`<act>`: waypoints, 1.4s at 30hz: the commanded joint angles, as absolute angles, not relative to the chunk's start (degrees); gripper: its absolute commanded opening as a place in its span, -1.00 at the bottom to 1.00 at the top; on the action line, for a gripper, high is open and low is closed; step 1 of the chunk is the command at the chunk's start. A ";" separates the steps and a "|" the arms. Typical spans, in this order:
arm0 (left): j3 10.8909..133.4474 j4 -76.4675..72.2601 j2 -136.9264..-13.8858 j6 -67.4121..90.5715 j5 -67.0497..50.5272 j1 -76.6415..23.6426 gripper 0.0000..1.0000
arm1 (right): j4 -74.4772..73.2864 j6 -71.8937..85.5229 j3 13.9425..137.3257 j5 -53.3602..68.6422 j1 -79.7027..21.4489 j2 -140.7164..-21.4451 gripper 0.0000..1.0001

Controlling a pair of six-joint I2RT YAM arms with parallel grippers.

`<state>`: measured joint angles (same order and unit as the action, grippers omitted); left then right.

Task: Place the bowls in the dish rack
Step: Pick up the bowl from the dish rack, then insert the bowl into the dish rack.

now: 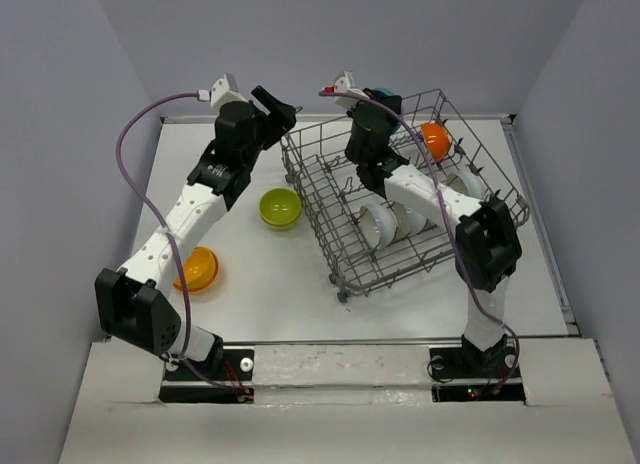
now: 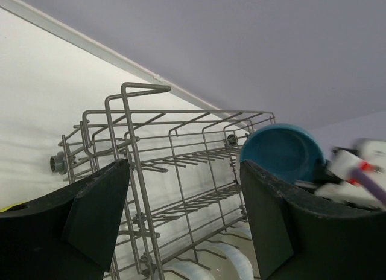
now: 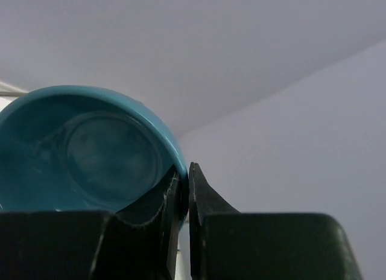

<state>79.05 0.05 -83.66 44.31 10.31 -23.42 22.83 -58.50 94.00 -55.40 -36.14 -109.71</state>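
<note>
A blue bowl (image 3: 90, 153) is pinched by its rim in the right gripper (image 3: 184, 171) and held above the far side of the dish rack (image 1: 330, 234), in which white bowls (image 1: 390, 224) and an orange bowl (image 1: 434, 141) are stood. The left gripper (image 1: 275, 109) is held wide apart and empty beside the rack (a lime bowl (image 1: 280, 207) and a second orange bowl (image 1: 197, 269) are seen on the table (image 1: 270, 284)).

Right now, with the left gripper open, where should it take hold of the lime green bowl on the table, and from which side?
Probably the rim, from above, with one finger inside and one outside. The lime green bowl seems to stand mouth up, so its thin rim is free. Choose the rim's left part, away from the dish rack. The left gripper is open.
</note>
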 commanded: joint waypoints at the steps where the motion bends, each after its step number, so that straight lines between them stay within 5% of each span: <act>1: 76.83 -1.85 -78.40 42.01 11.87 -23.55 0.66 | 50.33 -83.21 93.52 -68.73 -34.10 -113.81 -0.98; 42: 73.39 -4.39 -77.26 42.19 8.53 -23.64 0.66 | 47.90 -82.97 94.22 -71.37 -27.07 -127.44 -0.98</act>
<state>74.13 -1.17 -77.95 42.87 8.58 -23.42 45.87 -83.74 92.86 -70.37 -27.44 -125.69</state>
